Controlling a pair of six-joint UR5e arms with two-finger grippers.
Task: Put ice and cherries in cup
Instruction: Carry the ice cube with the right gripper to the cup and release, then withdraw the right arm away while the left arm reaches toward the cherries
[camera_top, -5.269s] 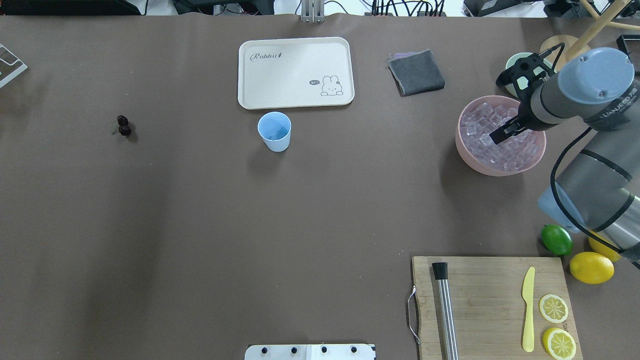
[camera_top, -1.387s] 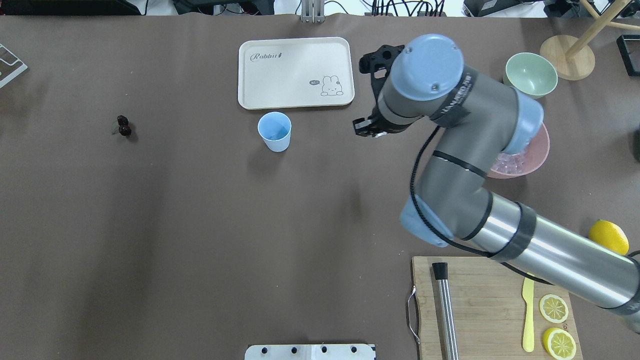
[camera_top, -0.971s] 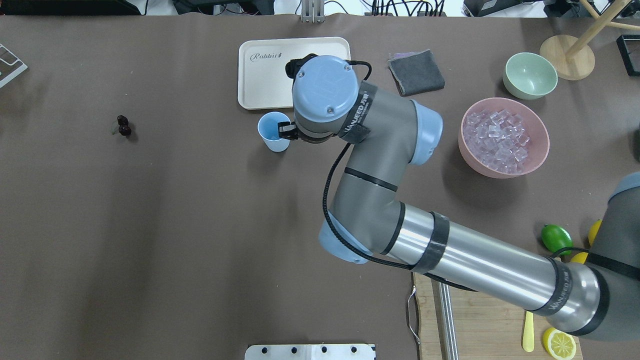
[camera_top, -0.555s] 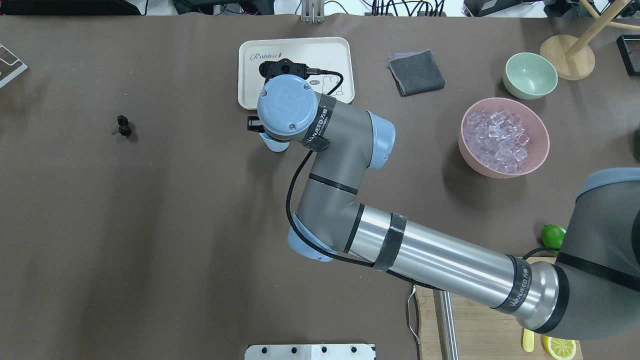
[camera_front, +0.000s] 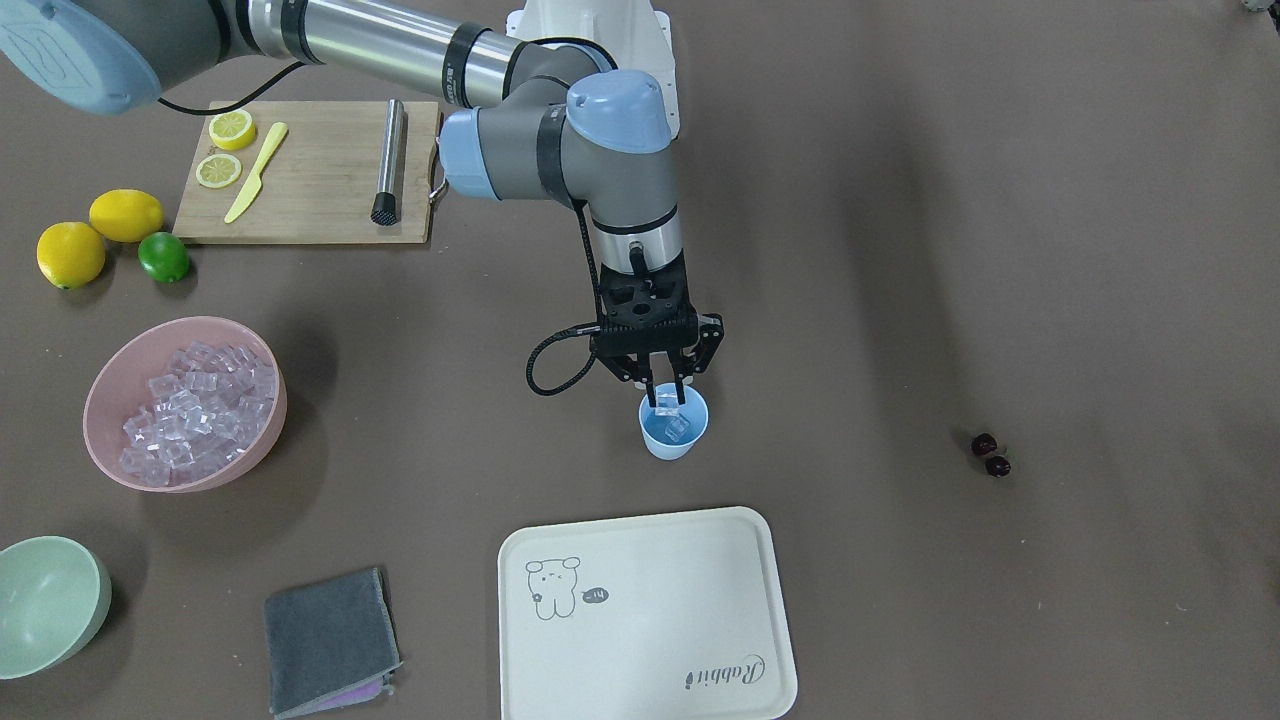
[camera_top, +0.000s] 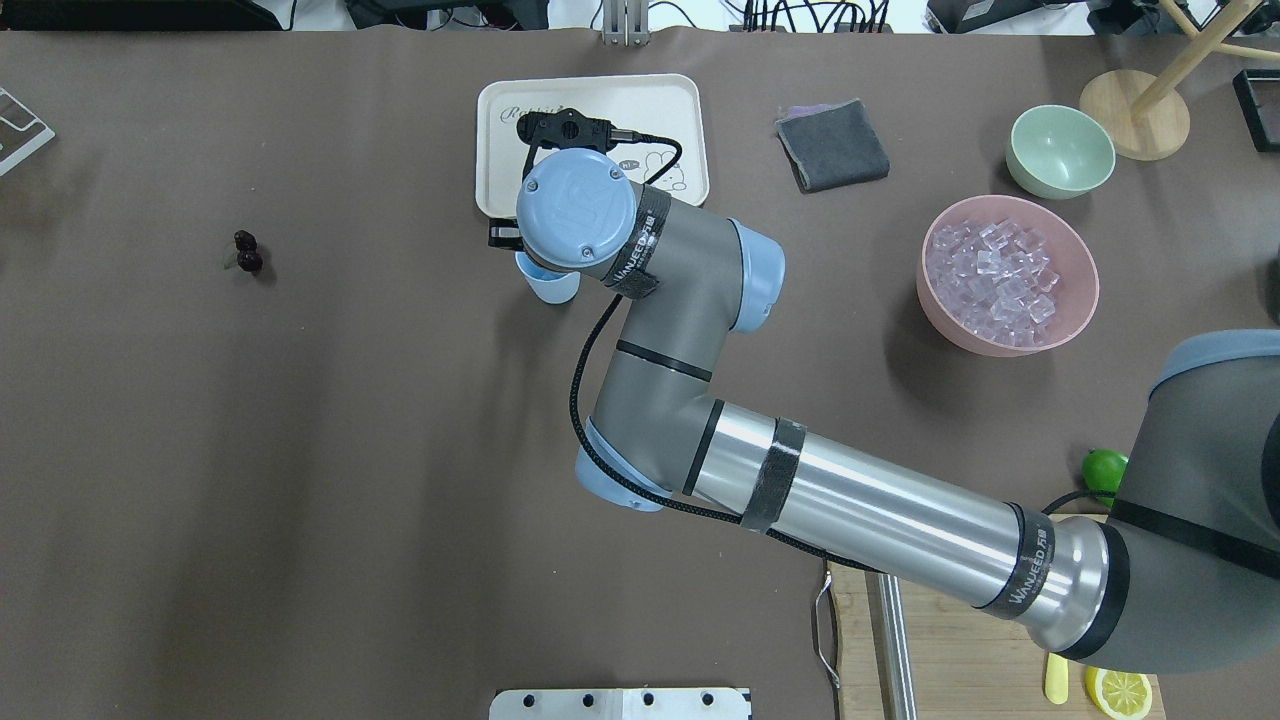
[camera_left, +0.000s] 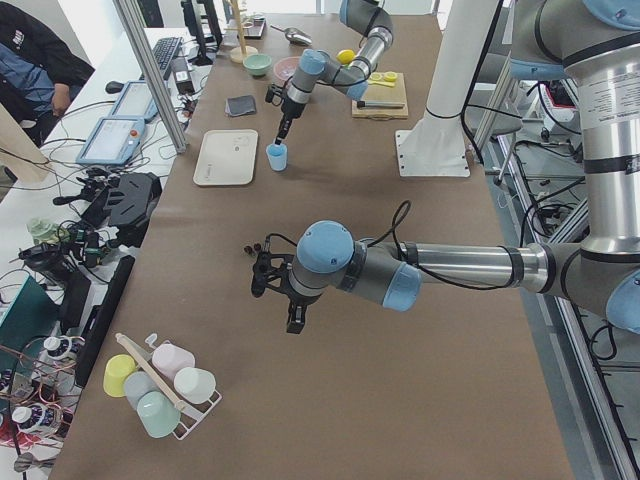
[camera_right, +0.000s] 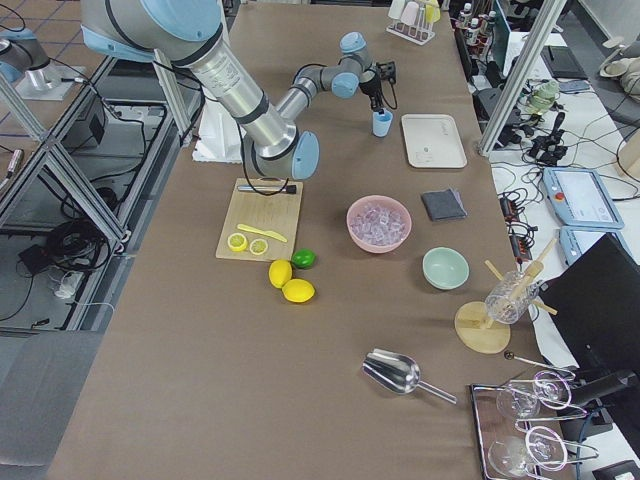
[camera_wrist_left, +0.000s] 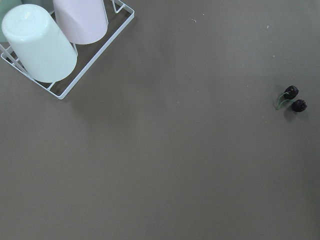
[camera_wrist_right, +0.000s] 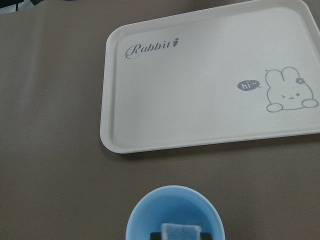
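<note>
The light blue cup stands just before the cream tray; it also shows in the overhead view and the right wrist view. My right gripper points straight down at the cup's mouth, opening around a clear ice cube. Another cube lies inside the cup. More ice fills the pink bowl. The cherries lie on the table far from the cup, also in the left wrist view. My left gripper hovers over the mat near them; I cannot tell its state.
The rabbit tray lies right beyond the cup. A grey cloth and a pale green bowl sit past the pink bowl. A cutting board, lemons and a lime lie near the robot. A cup rack stands at the left end.
My right arm swung from the pink bowl across the table to the cup with an ice cube. It now stands over the cup, just above its mouth.
</note>
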